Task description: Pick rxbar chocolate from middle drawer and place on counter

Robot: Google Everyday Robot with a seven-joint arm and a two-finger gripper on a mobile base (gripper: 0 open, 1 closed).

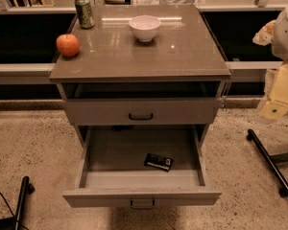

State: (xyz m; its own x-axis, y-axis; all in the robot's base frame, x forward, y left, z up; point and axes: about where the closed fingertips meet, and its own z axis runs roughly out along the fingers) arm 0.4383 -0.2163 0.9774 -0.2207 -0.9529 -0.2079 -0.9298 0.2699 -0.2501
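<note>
Camera view: gripper (pixel 278 102) hangs at right edge, state cannot be told; flat rxbar chocolate (pixel 158 161) may skid on middle drawer (pixel 116 153) floor.

One camera. It is sitting high in front of the table (pixel 134 56), looking down at its top and drawer fronts, fairly near. The open middle drawer (pixel 182 197) is reaching toward the lens. The gripper (pixel 276 107) is hanging at the right edge.

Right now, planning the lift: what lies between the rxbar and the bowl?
In the camera view: the closed upper drawer front and counter surface. The gripper hangs far right.
</note>
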